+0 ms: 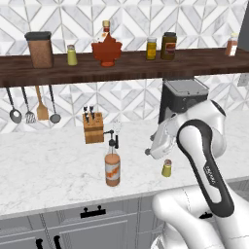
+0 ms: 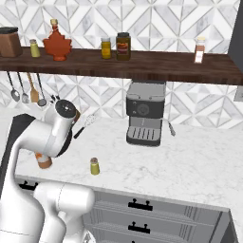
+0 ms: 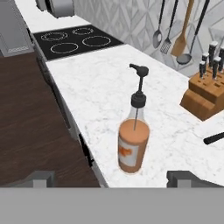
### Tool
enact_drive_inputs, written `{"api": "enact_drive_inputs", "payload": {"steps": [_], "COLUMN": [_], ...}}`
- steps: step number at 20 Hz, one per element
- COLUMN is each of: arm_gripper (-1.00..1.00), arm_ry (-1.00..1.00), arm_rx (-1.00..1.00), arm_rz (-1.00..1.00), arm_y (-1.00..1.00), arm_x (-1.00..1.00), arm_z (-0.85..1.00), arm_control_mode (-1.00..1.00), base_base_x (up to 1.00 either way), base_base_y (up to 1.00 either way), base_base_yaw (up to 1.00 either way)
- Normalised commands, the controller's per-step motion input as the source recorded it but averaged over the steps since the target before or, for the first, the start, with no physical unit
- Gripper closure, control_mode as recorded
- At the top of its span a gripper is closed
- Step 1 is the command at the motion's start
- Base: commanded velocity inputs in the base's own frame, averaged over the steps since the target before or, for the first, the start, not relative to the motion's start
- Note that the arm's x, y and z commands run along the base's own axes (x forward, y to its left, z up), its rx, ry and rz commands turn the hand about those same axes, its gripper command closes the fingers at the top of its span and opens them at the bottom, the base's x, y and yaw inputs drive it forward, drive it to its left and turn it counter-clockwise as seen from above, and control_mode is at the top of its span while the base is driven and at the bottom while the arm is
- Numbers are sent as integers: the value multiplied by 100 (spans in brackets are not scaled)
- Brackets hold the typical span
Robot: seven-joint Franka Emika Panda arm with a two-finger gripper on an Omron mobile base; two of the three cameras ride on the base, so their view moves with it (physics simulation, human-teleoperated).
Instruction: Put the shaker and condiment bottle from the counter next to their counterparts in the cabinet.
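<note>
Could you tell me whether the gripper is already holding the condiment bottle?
No. In the hand view the condiment bottle stands free on the counter, ahead of the gripper, whose fingertips sit wide apart.

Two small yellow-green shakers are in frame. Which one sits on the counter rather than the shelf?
The shaker near the counter's front edge, right of the condiment bottle. Its twin stands on the wooden shelf, between the brown canister and maple-leaf bottle.

Both base views overlook the counter (image 1: 48, 165); hand view nears the condiment bottle (image 3: 133, 146).
</note>
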Motion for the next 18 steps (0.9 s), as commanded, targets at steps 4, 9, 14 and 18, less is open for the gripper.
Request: {"api": "enact_drive_inputs", "payload": {"steps": [4, 9, 14, 18], "arm_gripper": [-100, -100, -100, -100], "arm_ry": [0, 0, 0, 0], "arm_rx": [0, 0, 0, 0], "arm_rz": [2, 3, 3, 3], "arm_y": [12, 10, 6, 6], "arm_x": [25, 19, 0, 0], "arm_z": [-2, -11, -19, -24], "arm_control_mode": [-100, -100, -100, -100], "base_base_x": [0, 0, 0, 0], "base_base_y": [0, 0, 0, 0], "base_base_yaw": [0, 0, 0, 0]}}
